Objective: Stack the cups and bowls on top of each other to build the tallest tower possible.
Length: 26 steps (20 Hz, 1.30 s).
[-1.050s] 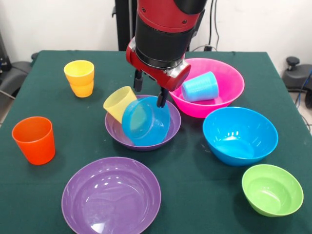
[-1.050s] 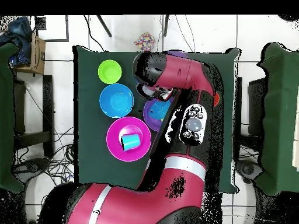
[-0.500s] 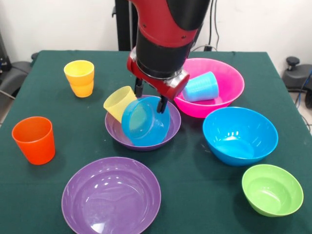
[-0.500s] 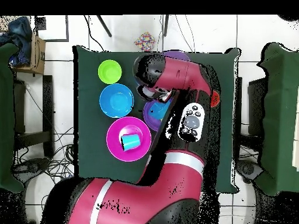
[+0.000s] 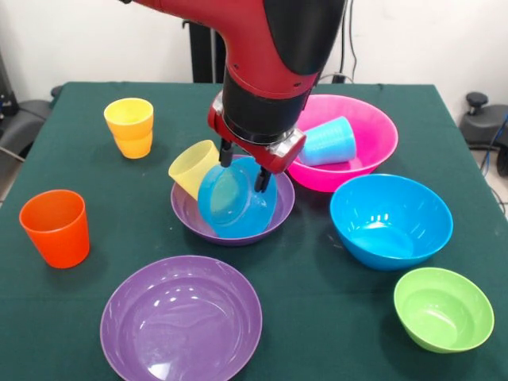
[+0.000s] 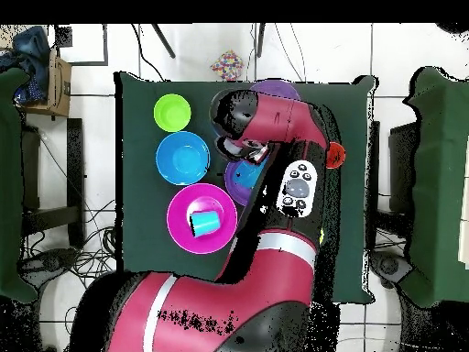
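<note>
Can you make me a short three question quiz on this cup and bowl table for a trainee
1. True or false: the light blue cup lies on its side in the pink bowl.
2. Which holds the tilted small blue bowl? A) the green bowl B) the far purple bowl C) the big blue bowl
3. Fill in: the orange cup stands ____ on the table.

Key: 1 true. 2 B. 3 upright. The gripper is open, its fingers above the small blue bowl's rim.
</note>
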Available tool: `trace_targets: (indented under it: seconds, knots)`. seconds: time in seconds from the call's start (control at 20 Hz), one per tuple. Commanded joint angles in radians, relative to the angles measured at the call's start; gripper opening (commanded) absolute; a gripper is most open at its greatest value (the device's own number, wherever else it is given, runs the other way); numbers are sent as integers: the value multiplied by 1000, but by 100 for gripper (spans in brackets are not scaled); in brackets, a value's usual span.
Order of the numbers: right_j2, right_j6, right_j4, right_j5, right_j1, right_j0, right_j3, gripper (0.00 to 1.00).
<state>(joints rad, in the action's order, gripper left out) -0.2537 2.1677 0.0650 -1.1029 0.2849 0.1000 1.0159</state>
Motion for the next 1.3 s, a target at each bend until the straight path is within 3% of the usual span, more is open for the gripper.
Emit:
trace_targets:
  seconds: [0.05,0.4,0.75,1.1,1.3]
  knots:
    - [42,176,26,-99,17,-40,72,100]
    - [10,253,76,-105,34,-57,134,100]
    - [-30,178,50,-62,54,-86,202,100]
    - [-76,180,26,-72,54,-141,247,100]
    - [-82,161,26,-13,52,-146,266,100]
